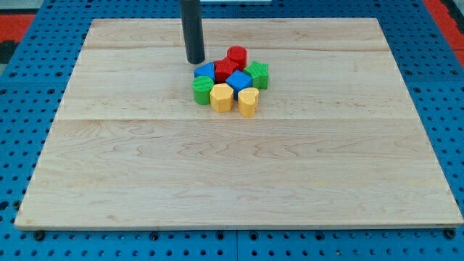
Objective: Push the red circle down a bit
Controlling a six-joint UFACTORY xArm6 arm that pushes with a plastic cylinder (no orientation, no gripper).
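Note:
The red circle [237,56] stands at the top of a tight cluster of blocks near the board's upper middle. Below and left of it sits a red block [225,69] of unclear shape. My tip [196,61] rests on the board just to the left of the red circle, a short gap apart, and right above a blue block [205,71]. The rod rises straight up out of the view's top.
The cluster also holds a second blue block [239,80], a green block [257,75] on the right, a green block [202,90] on the left, a yellow hexagon [222,97] and a yellow block [248,102]. The wooden board [232,181] lies on a blue pegboard [14,109].

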